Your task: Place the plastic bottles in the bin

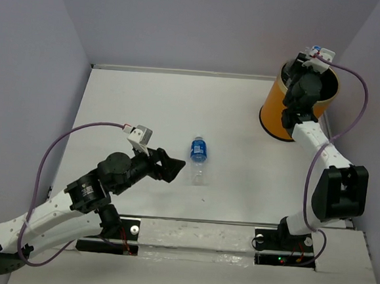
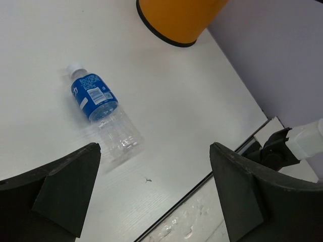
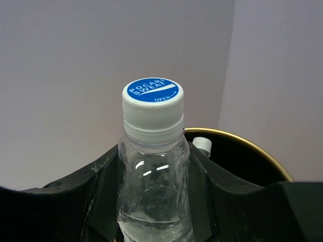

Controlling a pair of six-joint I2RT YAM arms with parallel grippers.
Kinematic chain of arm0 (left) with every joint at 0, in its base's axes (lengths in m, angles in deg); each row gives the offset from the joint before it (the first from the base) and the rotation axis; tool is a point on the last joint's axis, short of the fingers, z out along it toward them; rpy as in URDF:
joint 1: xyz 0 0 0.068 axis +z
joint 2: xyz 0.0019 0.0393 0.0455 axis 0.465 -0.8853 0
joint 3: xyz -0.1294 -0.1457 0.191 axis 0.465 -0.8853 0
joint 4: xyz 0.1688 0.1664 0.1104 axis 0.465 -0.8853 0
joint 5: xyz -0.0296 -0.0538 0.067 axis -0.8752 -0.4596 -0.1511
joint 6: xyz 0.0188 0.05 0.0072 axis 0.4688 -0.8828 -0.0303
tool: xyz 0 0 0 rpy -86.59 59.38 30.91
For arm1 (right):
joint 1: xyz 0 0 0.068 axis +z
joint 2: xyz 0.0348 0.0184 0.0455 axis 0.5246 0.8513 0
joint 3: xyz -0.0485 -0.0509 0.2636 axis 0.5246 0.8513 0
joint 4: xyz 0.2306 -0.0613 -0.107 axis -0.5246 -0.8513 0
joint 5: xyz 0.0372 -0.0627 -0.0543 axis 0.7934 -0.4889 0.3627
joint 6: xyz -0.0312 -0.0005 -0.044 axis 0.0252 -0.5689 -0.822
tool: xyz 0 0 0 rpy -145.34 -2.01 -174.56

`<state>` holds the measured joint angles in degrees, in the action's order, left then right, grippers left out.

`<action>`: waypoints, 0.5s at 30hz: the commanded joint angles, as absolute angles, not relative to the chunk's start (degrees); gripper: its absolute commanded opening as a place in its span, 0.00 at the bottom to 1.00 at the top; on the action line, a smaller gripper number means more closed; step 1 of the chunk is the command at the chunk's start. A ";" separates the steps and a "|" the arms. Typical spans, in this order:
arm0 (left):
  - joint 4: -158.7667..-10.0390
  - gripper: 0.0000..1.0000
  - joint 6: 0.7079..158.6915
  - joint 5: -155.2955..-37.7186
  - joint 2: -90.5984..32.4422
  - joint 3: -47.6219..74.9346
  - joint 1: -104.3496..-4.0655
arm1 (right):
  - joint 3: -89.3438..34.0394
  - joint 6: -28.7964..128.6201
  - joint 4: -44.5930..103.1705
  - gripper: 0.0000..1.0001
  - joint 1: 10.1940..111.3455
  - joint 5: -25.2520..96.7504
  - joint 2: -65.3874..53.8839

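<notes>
Lying on its side on the bench (image 1: 127, 104), the labelled bottle (image 1: 198, 158) has its long axis running almost straight from the near edge to the far wall. Its white cap is at the far end and its clear base at the near end. The blue label wraps the half next to the cap. It sits about mid-bench, well apart from the bin (image 1: 274, 116), which stands in the far right corner.

The left end effector (image 2: 156, 186) is spread wide with nothing between its fingers (image 2: 65, 186). It hangs well above the bench, just to the left of the labelled bottle's base end, and I cannot make out any contact.

The right end effector (image 3: 154, 166) is up at the bin's mouth, partly closed and clamped on the held bottle (image 3: 151, 196). Its dark fingers press on either side of the clear body below the neck. That bottle stands upright, long axis vertical, with a white cap printed in blue on top. Behind it the bin's gold rim curves past, and a second small white cap (image 3: 202, 144) pokes up inside the dark interior.

By my count there are three bottles in sight: one on the bench, one gripped, and one in the bin showing only its cap. There is one bin and two end effectors.
</notes>
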<state>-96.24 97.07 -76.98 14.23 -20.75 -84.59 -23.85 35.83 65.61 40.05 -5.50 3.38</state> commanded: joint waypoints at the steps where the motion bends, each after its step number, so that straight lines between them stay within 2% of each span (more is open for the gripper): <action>1: -95.03 0.99 95.54 -76.90 14.78 -19.40 -84.57 | -19.69 36.59 71.82 0.18 37.72 -8.63 -1.49; 5: -94.42 0.99 95.54 -77.96 13.55 -19.31 -84.66 | -24.42 41.50 61.04 0.21 36.04 -4.51 -1.49; 10: -94.24 0.99 95.72 -77.61 13.98 -19.58 -84.57 | -39.61 46.43 44.32 0.25 33.06 -2.65 3.07; 15: -94.15 0.99 95.89 -77.52 13.90 -19.67 -84.66 | -36.31 52.40 40.61 0.26 28.58 -1.78 5.89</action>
<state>-95.98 96.87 -77.39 13.75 -20.75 -84.59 -36.81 45.60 47.21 31.96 -2.74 4.65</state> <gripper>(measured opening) 0.989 0.524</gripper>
